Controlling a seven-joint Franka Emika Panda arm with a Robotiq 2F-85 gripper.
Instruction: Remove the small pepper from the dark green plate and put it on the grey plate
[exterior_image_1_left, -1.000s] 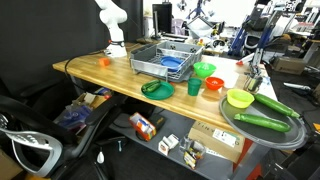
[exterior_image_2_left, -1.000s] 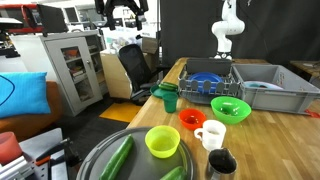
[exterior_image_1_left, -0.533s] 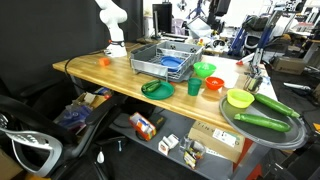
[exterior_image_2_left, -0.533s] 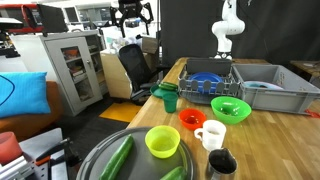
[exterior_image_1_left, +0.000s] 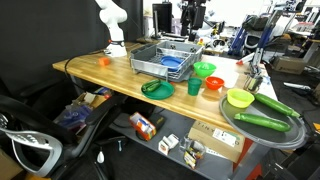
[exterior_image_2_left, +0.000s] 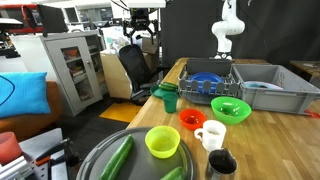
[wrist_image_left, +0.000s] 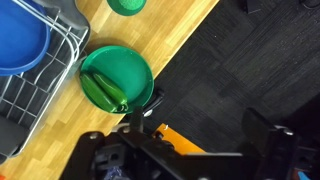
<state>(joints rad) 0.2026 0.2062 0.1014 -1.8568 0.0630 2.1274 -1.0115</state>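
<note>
Two small green vegetables lie on the dark green plate (wrist_image_left: 135, 62) near the table's edge, seen from above in the wrist view. The plate also shows in both exterior views (exterior_image_1_left: 157, 89) (exterior_image_2_left: 163, 91). My gripper (wrist_image_left: 198, 128) is open and empty, high above the floor just beside the table edge, apart from the plate. It hangs high in the air in both exterior views (exterior_image_1_left: 190, 16) (exterior_image_2_left: 140, 22). The grey plate (exterior_image_1_left: 243, 129) (exterior_image_2_left: 92, 157) sits at the table's near end and holds two long green vegetables (exterior_image_1_left: 262, 121).
A grey wire rack (exterior_image_1_left: 160, 62) holds a blue bowl (wrist_image_left: 20, 45). A green cup (exterior_image_1_left: 194, 87), an orange bowl (exterior_image_1_left: 212, 84), a bright green bowl (exterior_image_1_left: 204, 70), a yellow-green bowl (exterior_image_1_left: 239, 98) and a white mug (exterior_image_2_left: 210, 135) stand on the table.
My gripper has moved sideways and slightly down through the air, closer to the table. Nothing on the table has moved.
</note>
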